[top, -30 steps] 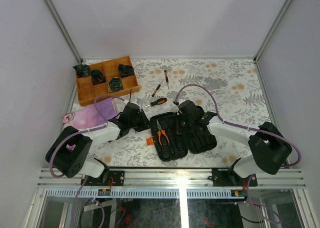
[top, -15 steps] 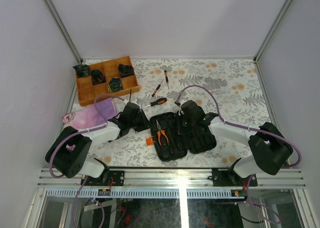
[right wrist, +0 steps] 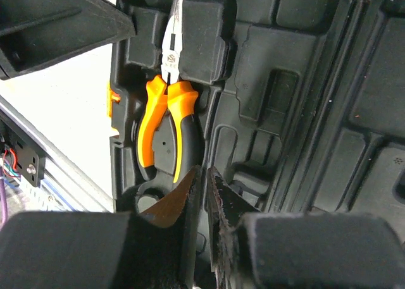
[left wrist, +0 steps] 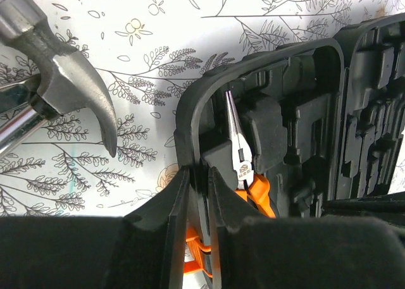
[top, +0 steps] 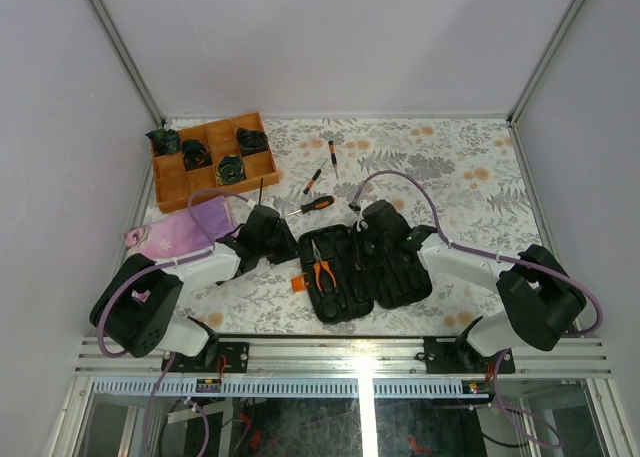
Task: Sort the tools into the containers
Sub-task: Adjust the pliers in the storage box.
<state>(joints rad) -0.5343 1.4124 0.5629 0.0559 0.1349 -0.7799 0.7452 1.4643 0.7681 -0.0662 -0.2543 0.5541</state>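
The black tool case point(top: 395, 277) lies open in front of the arms, with orange-handled pliers point(top: 322, 270) seated in its left half. My left gripper point(top: 293, 249) is shut on the case's left rim point(left wrist: 190, 121), beside the pliers point(left wrist: 243, 169). A steel-headed hammer point(left wrist: 69, 74) lies on the cloth just left of the case. My right gripper point(top: 362, 245) hovers over the moulded slots point(right wrist: 285, 99), fingers point(right wrist: 190, 188) closed and empty, just right of the pliers' handles point(right wrist: 168, 118). A black-and-orange screwdriver point(top: 318, 204) and two thin short drivers point(top: 313, 181) point(top: 333, 157) lie beyond the case.
An orange-brown wooden divided tray point(top: 190, 187) with dark coiled items stands at the far left. A purple cloth point(top: 185, 227) lies in front of it, beside the left arm. The case's orange tab point(top: 298, 280) sticks out at its left edge.
Almost nothing: the right wrist has shifted slightly over the case. The left gripper keeps its hold on the rim.
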